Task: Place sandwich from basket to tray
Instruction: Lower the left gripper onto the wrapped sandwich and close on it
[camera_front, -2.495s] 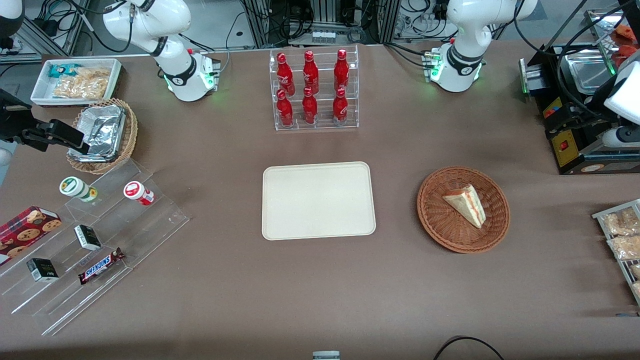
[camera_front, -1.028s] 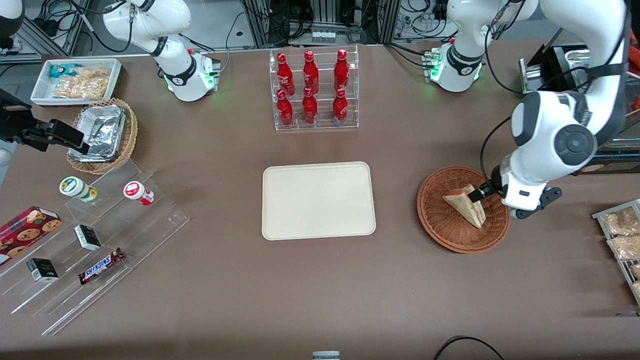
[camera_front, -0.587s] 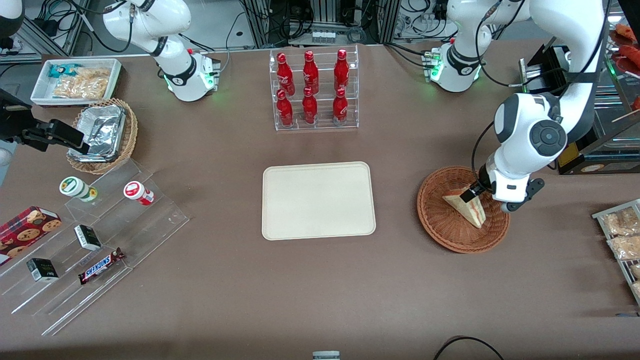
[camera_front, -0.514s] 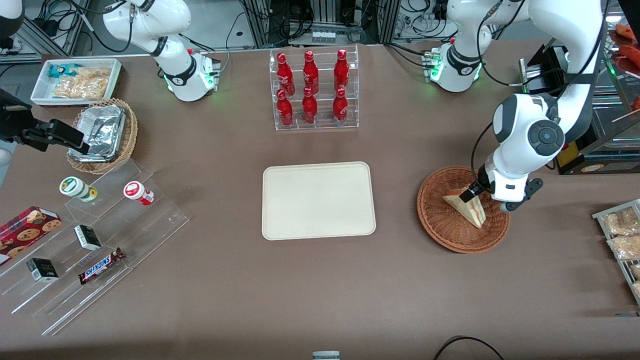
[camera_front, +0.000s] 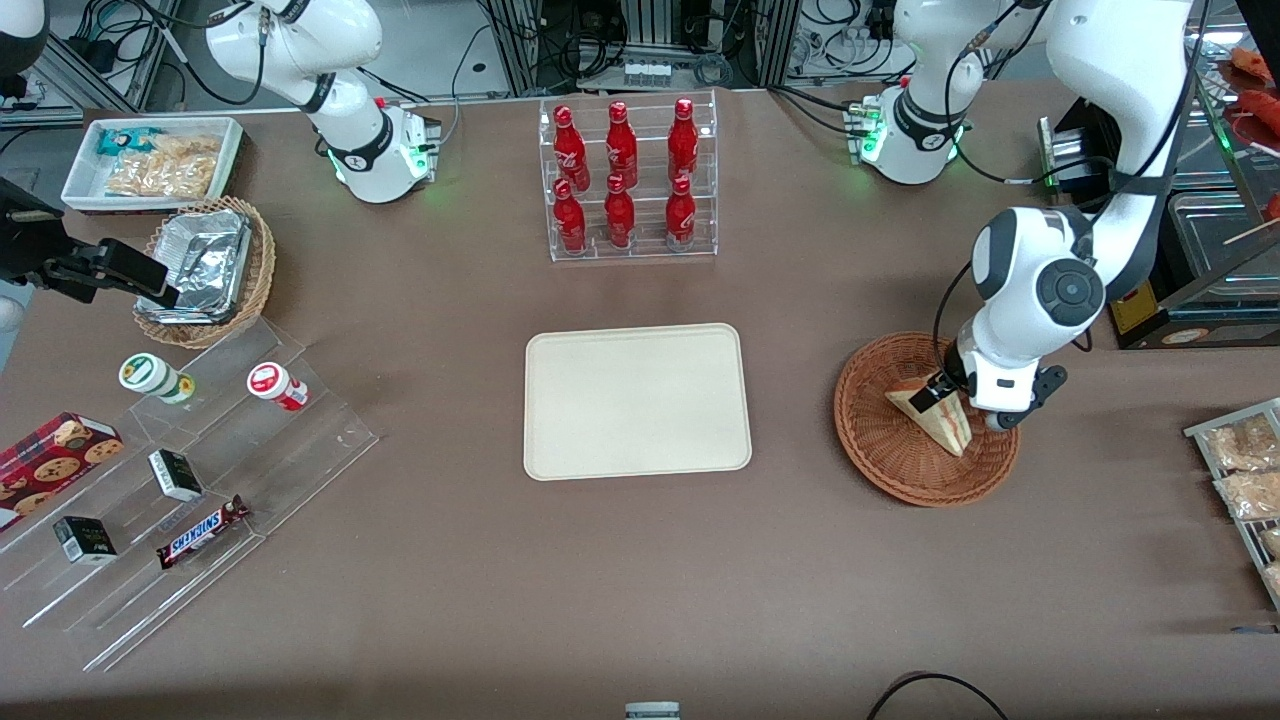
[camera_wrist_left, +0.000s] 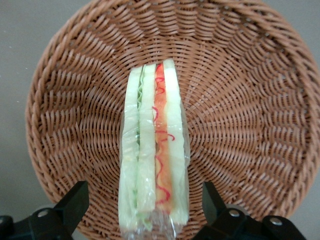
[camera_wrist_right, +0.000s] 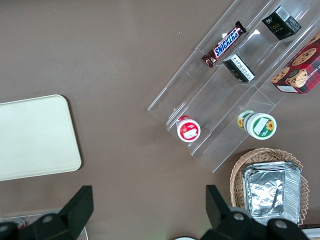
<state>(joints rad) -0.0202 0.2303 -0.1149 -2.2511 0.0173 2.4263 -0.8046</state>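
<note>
Right now, sweeping my front camera from the parked arm's end of the worktop (camera_front: 420, 620), I see the white bin of snack packets (camera_front: 155, 160), the tan wicker basket with foil containers (camera_front: 205, 270), and nearer the camera the clear stepped shelf (camera_front: 190, 500) with its small goods. At mid-worktop the rack of red bottles (camera_front: 625, 180) stands farther from the camera than the tray (camera_front: 637, 400), which lies flat and bare.

Toward the working arm's end sits the basket (camera_front: 890, 460), well apart from the tray. The sandwich (camera_front: 930, 412) lies inside it. My gripper (camera_front: 945, 392) is above the basket at the sandwich's wide end.

On the wrist feed, the sandwich (camera_wrist_left: 154, 150) stands on edge in its clear wrap, filling layers facing the camera, on the basket (camera_wrist_left: 250, 100) weave. The gripper (camera_wrist_left: 145, 217) has its fingers (camera_wrist_left: 75, 202) spread apart, one on each side of the wedge, neither touching it.
</note>
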